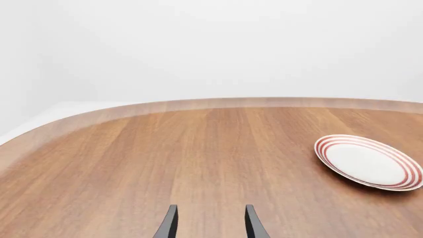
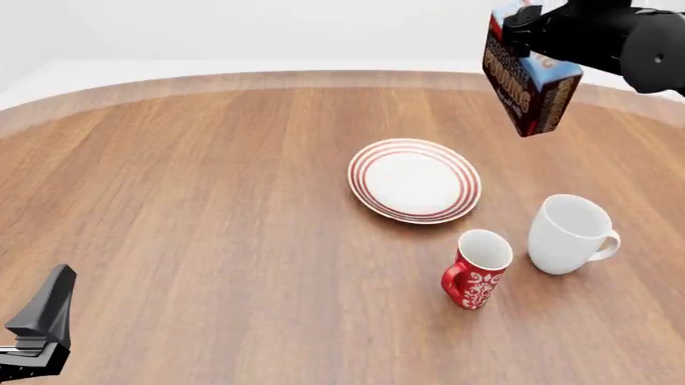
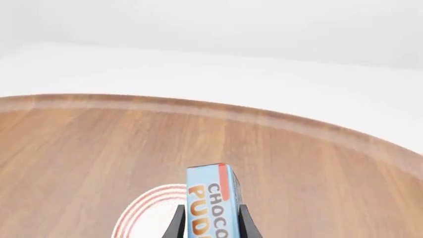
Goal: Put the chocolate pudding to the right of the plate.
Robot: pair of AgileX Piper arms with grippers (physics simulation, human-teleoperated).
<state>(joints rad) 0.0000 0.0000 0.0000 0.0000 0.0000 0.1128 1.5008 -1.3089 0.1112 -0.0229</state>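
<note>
Right gripper clamped on the chocolate pudding, carton tilted, high in the air over the tabletop's far right part, beyond the plate. Left gripper parted, empty, parked at the near left corner. Risks as I see them: the slot right of the plate is crowded by the white mug, so a descent could clip it; a tilted release could tip the carton.

Chocolate pudding aloft in right pincer — tilted, beyond the plate, two mugs nearer.
</note>
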